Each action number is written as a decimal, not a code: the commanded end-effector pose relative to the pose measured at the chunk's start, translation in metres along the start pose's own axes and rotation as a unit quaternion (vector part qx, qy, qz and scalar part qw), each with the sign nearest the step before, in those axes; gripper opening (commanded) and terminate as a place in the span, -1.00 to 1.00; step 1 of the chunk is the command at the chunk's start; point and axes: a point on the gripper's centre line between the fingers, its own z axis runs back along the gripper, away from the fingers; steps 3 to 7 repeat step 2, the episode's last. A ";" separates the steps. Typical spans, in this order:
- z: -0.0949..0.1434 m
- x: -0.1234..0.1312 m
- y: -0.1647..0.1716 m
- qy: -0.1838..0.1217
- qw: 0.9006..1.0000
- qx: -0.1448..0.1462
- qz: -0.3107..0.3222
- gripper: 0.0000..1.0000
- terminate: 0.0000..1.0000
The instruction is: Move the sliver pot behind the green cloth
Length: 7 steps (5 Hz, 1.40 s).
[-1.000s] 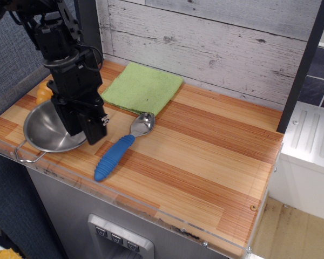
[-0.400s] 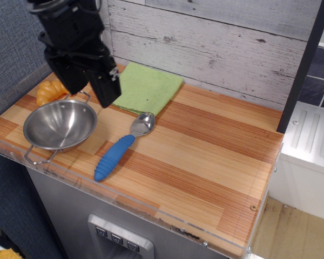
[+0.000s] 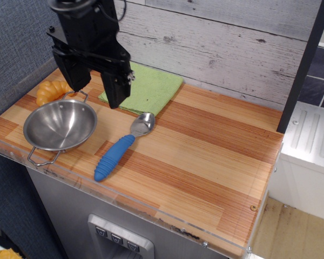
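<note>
The silver pot (image 3: 59,125) is a shiny steel bowl with two wire loop handles. It stands at the front left of the wooden table, empty and free. The green cloth (image 3: 150,88) lies flat at the back, against the plank wall, to the right of and behind the pot. My black gripper (image 3: 95,85) hangs raised above the table, over the gap between the pot's far rim and the cloth's left edge. Its two fingers stand apart and hold nothing. The gripper hides part of the cloth's left edge.
A blue-handled metal spoon (image 3: 119,148) lies right of the pot, its bowl near the cloth's front edge. An orange croissant toy (image 3: 49,91) sits behind the pot at the left edge. A white plank wall (image 3: 216,43) closes the back. A clear plastic lip (image 3: 151,213) runs along the front edge.
The gripper has left the pot, risen, and moved back and right toward the cloth. The pot now stands free and has shifted slightly.
</note>
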 end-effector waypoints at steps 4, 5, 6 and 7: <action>-0.002 0.001 -0.007 0.006 1.000 -0.003 -0.001 1.00 1.00; -0.002 0.001 -0.007 0.006 1.000 -0.003 -0.001 1.00 1.00; -0.002 0.001 -0.007 0.006 1.000 -0.003 -0.001 1.00 1.00; -0.002 0.001 -0.007 0.006 1.000 -0.003 -0.001 1.00 1.00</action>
